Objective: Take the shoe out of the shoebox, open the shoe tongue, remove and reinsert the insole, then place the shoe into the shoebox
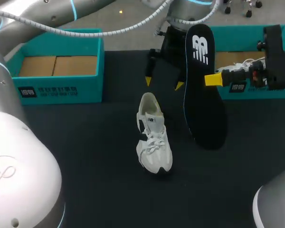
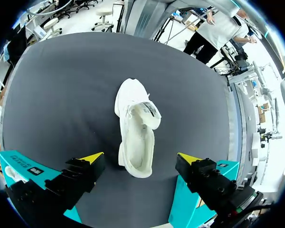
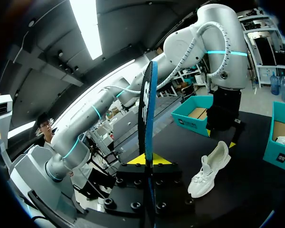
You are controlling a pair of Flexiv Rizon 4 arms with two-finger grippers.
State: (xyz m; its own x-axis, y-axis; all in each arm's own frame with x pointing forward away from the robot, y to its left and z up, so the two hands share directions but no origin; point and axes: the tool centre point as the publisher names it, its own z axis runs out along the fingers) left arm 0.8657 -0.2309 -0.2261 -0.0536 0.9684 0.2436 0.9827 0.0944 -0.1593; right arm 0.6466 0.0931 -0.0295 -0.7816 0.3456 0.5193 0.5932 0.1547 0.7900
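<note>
Your right gripper point(image 3: 147, 160) has its yellow tips pinched on the black insole point(image 1: 204, 99), holding it up on edge in the air beside the white sneaker point(image 1: 154, 137), so I'd say reinserting it is the bit you're on. Your left gripper point(image 1: 164, 83) hangs with its fingers wide apart just behind the sneaker's heel. The sneaker stands upright on the black table point(image 1: 85, 156), toe toward the robot, tongue pulled up. I'd pin the heel collar with those open fingers first, then tip the insole toe-end down and feed it under the tongue. It looks floppy and will probably buckle if shoved. The left gripper may crowd the opening, so come in at an angle. The left teal shoebox point(image 1: 61, 88) is well apart from the sneaker. The right teal shoebox point(image 1: 237, 35) behind the insole holds what looks like a second shoe point(image 1: 242, 70).
</note>
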